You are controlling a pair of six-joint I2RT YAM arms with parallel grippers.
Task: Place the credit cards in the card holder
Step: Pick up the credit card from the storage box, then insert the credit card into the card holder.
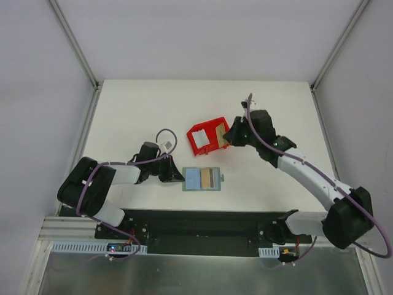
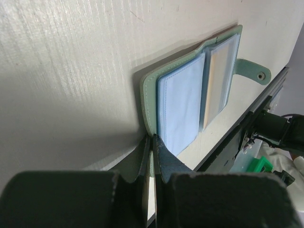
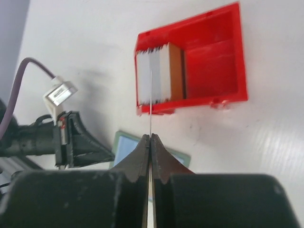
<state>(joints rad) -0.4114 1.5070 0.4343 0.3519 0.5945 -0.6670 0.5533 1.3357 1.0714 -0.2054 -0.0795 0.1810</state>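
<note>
the card holder [image 1: 195, 179] lies open on the white table [image 1: 135, 110] just ahead of the arm bases, pale blue sleeves up, its snap tab [image 2: 254, 72] sticking out on the side away from the left arm. the left gripper [image 2: 152, 142] is pinched tight on the edge of the green cover, pinning the thing flat and open. one orange-brown card [image 1: 209, 178] looks to be sitting in a sleeve on the right half, so i'd count that one as done

the other credit cards [image 3: 164, 71] stand on edge in a stack inside the red bin [image 3: 213, 57], just beyond the holder: pale ones, with an orange-gold one at the end. the right gripper [image 3: 150, 140] hangs right beside that bin, fingers closed on a thin card [image 3: 150, 124] that i only see edge-on as a fine pale line, so i can't tell its colour, nor whether it is clear of the stack

my reading: a second card is in hand and has to be carried across and slid into a free sleeve. several more wait in the bin after it, so the job is in its early part
</note>
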